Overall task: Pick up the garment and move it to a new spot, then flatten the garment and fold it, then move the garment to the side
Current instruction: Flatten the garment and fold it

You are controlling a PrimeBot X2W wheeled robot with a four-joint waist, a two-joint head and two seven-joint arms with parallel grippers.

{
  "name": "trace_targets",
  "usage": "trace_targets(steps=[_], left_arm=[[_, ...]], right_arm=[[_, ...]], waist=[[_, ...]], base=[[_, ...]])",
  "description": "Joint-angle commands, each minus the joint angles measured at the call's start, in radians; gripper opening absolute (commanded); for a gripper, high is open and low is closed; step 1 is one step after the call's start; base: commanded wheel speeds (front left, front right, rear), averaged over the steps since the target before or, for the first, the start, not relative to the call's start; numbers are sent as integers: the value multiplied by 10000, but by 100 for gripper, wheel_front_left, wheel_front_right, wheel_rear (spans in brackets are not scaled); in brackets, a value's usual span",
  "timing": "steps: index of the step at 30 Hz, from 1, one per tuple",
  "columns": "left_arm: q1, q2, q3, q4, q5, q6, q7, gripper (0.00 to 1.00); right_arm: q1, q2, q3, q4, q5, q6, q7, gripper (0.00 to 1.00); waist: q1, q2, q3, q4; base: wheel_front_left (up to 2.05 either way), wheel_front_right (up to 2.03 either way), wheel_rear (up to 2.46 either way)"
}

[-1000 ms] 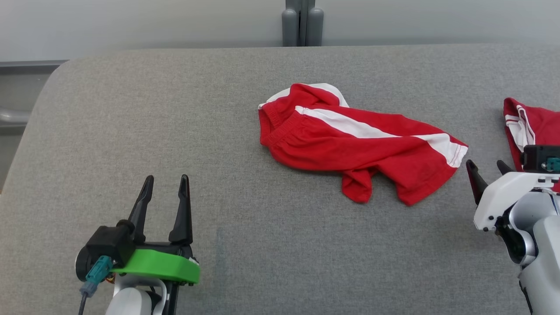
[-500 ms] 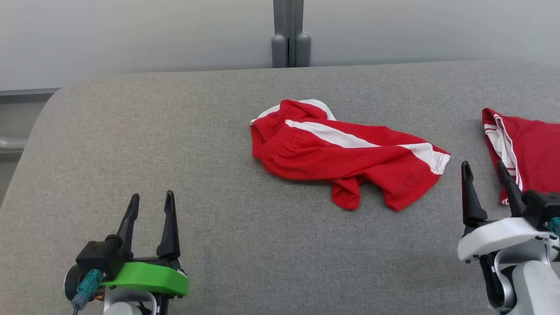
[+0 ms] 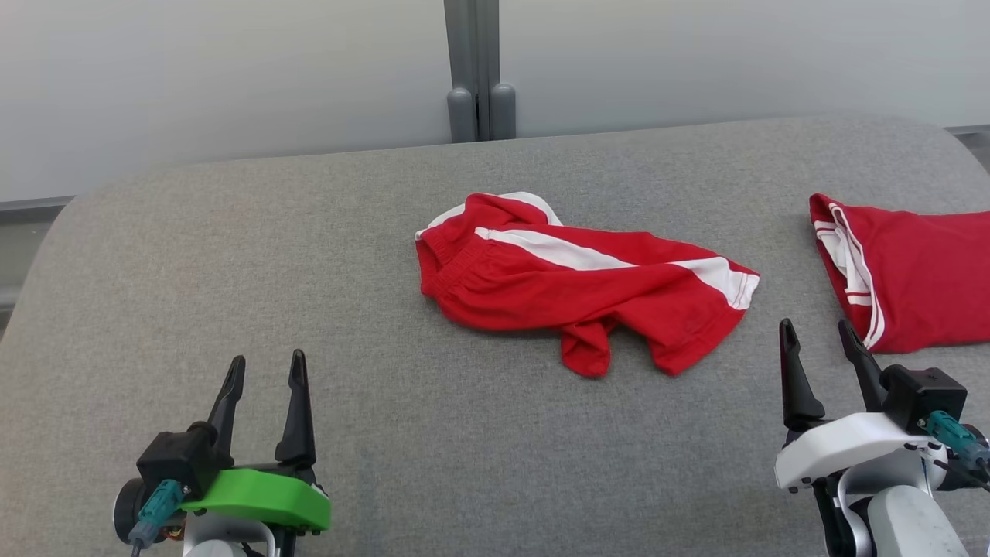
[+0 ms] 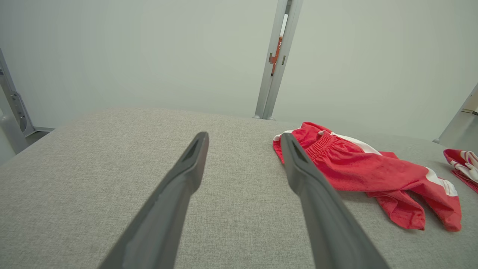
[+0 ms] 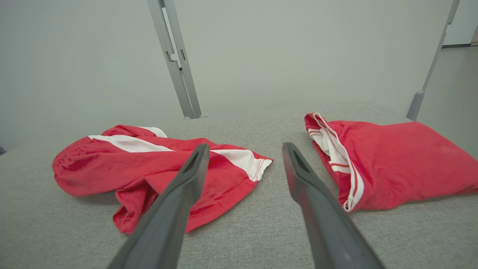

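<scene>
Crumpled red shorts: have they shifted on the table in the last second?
No. The crumpled red shorts keep the same folds and gap to the folded red garment; the camera moved.

Garment (image 3: 572,282) – soft red cloth, matt; table (image 3: 232,255) – grey woven fabric, rough.

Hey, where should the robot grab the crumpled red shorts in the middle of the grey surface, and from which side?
Probably the white-striped leg hem of the shorts, approached from the robot's right with the open right end effector. That hem sticks out at the cloth's edge, closest to that end effector; the middle is bunched in folds.
</scene>
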Motion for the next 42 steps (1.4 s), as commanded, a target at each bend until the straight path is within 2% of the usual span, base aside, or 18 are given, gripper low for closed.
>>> trace_targets(steps=[1,8,12,16,19,21,24,30,36,42], left_arm=[[-30,40,0,35,119,-15,4,100],[-57,40,-65,77,171,-59,4,100],[-355,38,-196,201,23,-95,4,100],[-1375,34,-765,1004,-227,-128,391,100],[-2612,47,-1312,1771,-586,-154,1527,100],[-3500,43,-1650,2192,-814,-91,2296,100],[-4686,49,-2173,2841,-1375,270,3618,100],[-6776,46,-3503,3610,-2958,1432,6104,100],[-8057,44,-4627,4009,-3920,2310,7285,100],[-8927,44,-5259,4614,-4497,2839,7947,100]], right_arm=[[-105,22,-16,61,-23,1,-68,100],[-241,39,95,200,-2,1,-62,100],[-505,62,51,373,208,1,695,100],[-1159,66,-334,762,387,1,2411,100],[-1842,0,-758,1179,208,1,4421,100],[-2533,-8,-1021,1135,79,2,5259,100],[-3248,41,-1307,1200,-164,2,6168,100],[-4834,187,-1494,1682,-374,2,7638,100],[-5820,234,-1509,2574,183,2,7663,100],[-6567,238,-1290,4050,643,2,7328,100]], waist=[[0,0,-50,-25],[0,0,-68,-21],[0,0,182,-78],[0,0,524,-121],[0,0,899,-131],[0,0,1199,-172],[0,0,1621,-268],[0,0,2447,-549],[0,0,2815,-815],[0,0,2913,-1161]], base=[[0,0,0],[0,0,0],[0,0,0],[0,0,0],[0,0,0],[0,0,0],[0,0,0],[0,0,0],[0,0,0],[0,0,0]])
